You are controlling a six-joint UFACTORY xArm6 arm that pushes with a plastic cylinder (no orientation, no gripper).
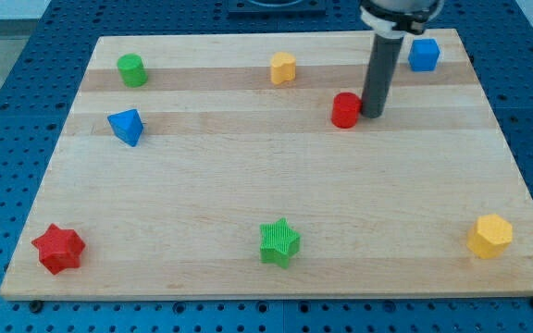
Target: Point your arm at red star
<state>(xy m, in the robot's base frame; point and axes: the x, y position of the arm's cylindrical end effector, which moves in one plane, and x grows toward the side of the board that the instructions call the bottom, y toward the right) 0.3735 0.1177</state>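
The red star [58,248] lies near the board's bottom left corner. My tip [372,115] is at the view's upper right, far from the star. It stands just right of a red cylinder [345,110], touching it or nearly so. The dark rod rises from the tip to the view's top edge.
A wooden board [276,185] lies on a blue pegboard table. On it are a green cylinder [132,70], a blue triangular block [127,127], a yellow block [283,67], a blue cube [423,55], a green star [279,242] and a yellow hexagon [489,235].
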